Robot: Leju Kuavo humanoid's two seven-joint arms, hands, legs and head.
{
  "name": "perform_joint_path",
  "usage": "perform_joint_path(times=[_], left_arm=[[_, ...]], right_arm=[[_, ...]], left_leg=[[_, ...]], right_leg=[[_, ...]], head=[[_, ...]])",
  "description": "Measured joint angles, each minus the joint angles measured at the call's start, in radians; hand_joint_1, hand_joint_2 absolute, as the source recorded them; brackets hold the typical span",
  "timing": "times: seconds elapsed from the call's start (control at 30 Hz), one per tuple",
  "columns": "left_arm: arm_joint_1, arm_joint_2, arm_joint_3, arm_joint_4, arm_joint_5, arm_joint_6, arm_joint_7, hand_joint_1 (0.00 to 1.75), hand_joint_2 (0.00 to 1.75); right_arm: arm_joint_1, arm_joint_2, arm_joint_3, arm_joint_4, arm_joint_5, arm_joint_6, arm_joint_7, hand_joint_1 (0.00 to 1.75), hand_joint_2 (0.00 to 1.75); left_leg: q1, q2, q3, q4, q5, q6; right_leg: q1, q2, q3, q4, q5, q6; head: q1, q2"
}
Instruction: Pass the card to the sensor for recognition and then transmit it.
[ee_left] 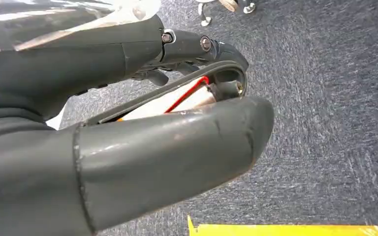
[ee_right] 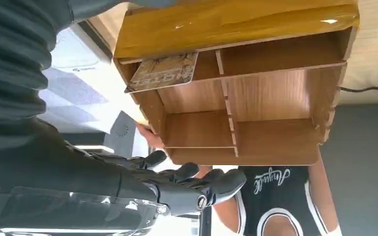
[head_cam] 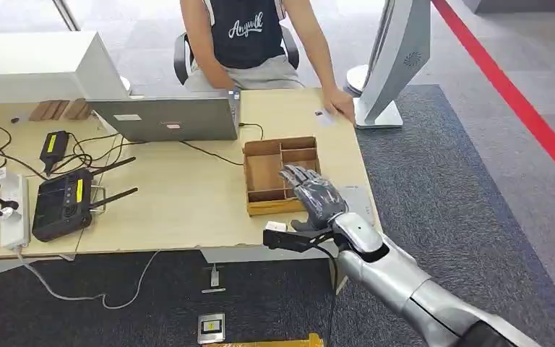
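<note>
From the head view, the right hand (head_cam: pixel 316 194) hangs above the wooden divided tray (head_cam: pixel 263 172) on the table (head_cam: pixel 188 202), fingers spread and empty. To the left lies a black remote controller (head_cam: pixel 63 204), and behind stand a laptop and a white stand (head_cam: pixel 394 61); a person's hand (head_cam: pixel 341 103) rests near it by a small white card (head_cam: pixel 324 117).

In the left wrist view, the left hand (ee_left: pixel 128 128) has fingers stretched out over dark carpet (ee_left: pixel 334 123); whether it holds anything is unclear.

In the right wrist view, a patterned card (ee_right: pixel 165 72) lies tilted in a corner compartment.
</note>
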Motion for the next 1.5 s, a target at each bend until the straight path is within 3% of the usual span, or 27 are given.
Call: perform_joint_path(times=[0.43,0.83,1.5], left_arm=[[0.000,0.000,0.000,0.000,0.000,0.000,0.000,0.00,0.00],[0.000,0.000,-0.008,0.000,-0.005,0.002,-0.009,0.00,0.00],[0.000,0.000,-0.015,0.000,-0.005,0.002,-0.012,0.00,0.00]], right_arm=[[-0.006,0.010,0.000,0.040,0.000,-0.002,0.000,0.00,1.75],[-0.036,0.012,-0.036,0.106,-0.010,-0.107,0.051,0.00,1.75],[-0.052,0.022,-0.070,0.170,-0.013,-0.114,0.052,0.00,1.75]], left_leg=[[0.000,0.000,0.000,0.000,0.000,0.000],[0.000,0.000,0.000,0.000,0.000,0.000],[0.000,0.000,0.000,0.000,0.000,0.000]], right_leg=[[0.000,0.000,0.000,0.000,0.000,0.000],[0.000,0.000,0.000,0.000,0.000,0.000],[0.000,0.000,0.000,0.000,0.000,0.000]], head=[[0.000,0.000],[0.000,0.000],[0.000,0.000]])
